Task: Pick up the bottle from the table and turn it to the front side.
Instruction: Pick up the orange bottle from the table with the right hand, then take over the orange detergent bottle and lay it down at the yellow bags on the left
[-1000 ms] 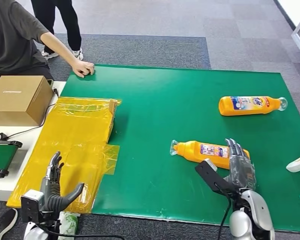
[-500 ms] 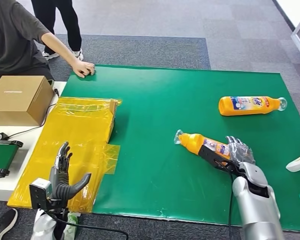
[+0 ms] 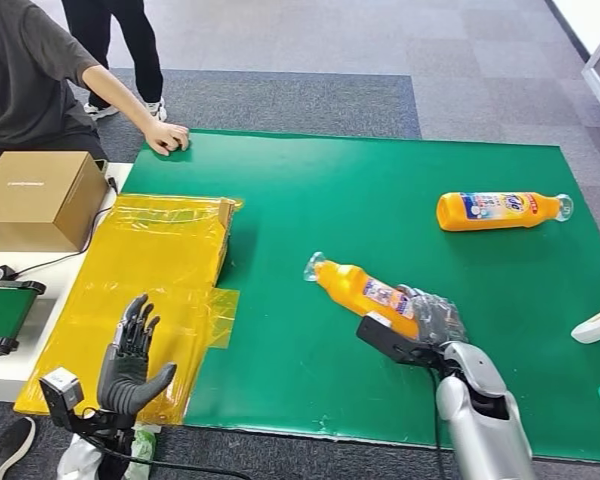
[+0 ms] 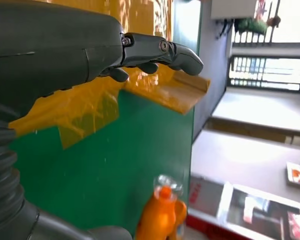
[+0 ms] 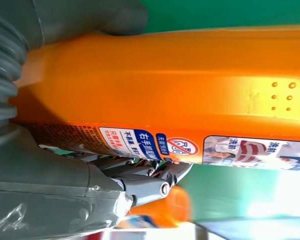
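The bottle (image 3: 361, 288) you are after is the orange one in the right hand (image 3: 433, 318), on the green mat (image 3: 320, 200), right of the middle. It lies tilted, its clear cap toward the far left and its base inside the hand. From the right wrist view you can see the thumb across one side of the orange body (image 5: 178, 75) and the darker fingers (image 5: 152, 185) curled under the side carrying the blue and white label, so the hold is firm around the lower body. The left hand (image 3: 129, 352) hangs near the counter's near left corner, above the yellow plastic sheet (image 3: 153, 270), holding nothing, fingers straight and spread with the thumb out to the side; its wrist view shows the fingers (image 4: 160, 52) extended over the sheet and the bottle's capped end (image 4: 164, 210) beyond. A second orange bottle (image 3: 501, 210) lies on its side near the counter's far right corner, cap toward the right edge. A cardboard box (image 3: 40, 198) sits off the mat by the left edge. A person's hand (image 3: 167, 137) rests on the mat's far left corner.
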